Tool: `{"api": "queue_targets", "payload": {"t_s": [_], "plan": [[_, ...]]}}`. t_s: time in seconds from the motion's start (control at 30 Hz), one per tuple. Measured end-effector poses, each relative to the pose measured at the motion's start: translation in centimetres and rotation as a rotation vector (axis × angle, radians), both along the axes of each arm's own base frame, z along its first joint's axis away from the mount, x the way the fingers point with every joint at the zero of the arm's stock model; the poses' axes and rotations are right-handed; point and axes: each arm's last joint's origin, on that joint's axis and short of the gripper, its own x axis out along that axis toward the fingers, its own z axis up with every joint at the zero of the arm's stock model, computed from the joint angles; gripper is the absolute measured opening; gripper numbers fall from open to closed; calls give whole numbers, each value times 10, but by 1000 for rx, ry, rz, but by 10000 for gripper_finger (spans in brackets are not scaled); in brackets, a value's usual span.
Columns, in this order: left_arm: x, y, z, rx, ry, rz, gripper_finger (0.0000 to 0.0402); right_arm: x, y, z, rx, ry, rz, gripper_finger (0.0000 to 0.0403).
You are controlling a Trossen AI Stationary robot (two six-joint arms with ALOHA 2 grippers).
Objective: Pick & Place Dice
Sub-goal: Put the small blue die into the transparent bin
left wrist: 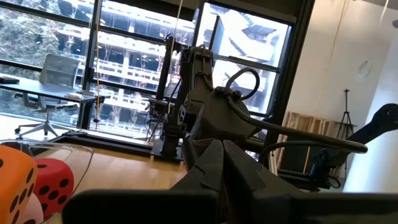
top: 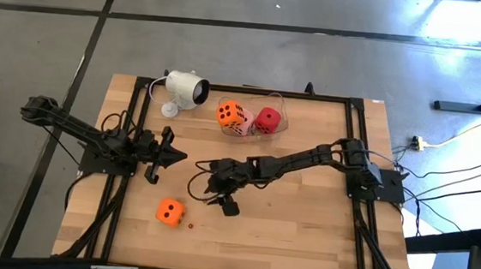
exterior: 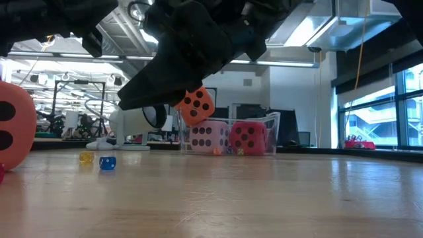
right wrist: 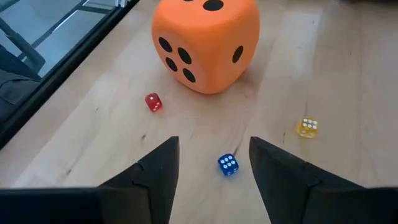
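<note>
High view shows the wooden table [top: 303, 217] with both arms over its middle. Right gripper [right wrist: 214, 163] hangs open and empty over the boards, pointing toward a loose orange die [right wrist: 205, 40]. Left gripper [top: 153, 177] waits pinched shut, holding nothing. Another orange die [top: 229, 114], a pink die [exterior: 205, 135] and a red die [top: 267, 119] sit in the clear container [top: 282, 112] at the far edge.

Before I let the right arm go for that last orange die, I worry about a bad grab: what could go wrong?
1. Three tiny dice lie near the right gripper; the tiny blue die between its open fingers could get pinched or scattered.
2. The orange die looks wider than the gap between the fingers.
</note>
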Motion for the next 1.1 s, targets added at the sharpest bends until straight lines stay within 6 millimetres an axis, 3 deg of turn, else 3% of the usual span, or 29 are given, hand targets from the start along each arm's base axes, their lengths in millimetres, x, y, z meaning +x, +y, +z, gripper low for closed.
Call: {"api": "queue_targets", "payload": {"t_s": [0.17, 0.4, 0.73, 1.1], "plan": [[0, 0, 0, 0, 0, 0, 11, -1, 0, -3, 1, 22, -3, 192], [0, 0, 0, 0, 0, 0, 8, 7, -1, -37, 47, 98, -54, 192], [0, 0, -1, 1, 7, 3, 12, 23, 2, -48, 50, 84, -55, 192], [1, 0, -2, 3, 19, 3, 11, 23, 1, -58, 69, 126, -65, 192]]}}
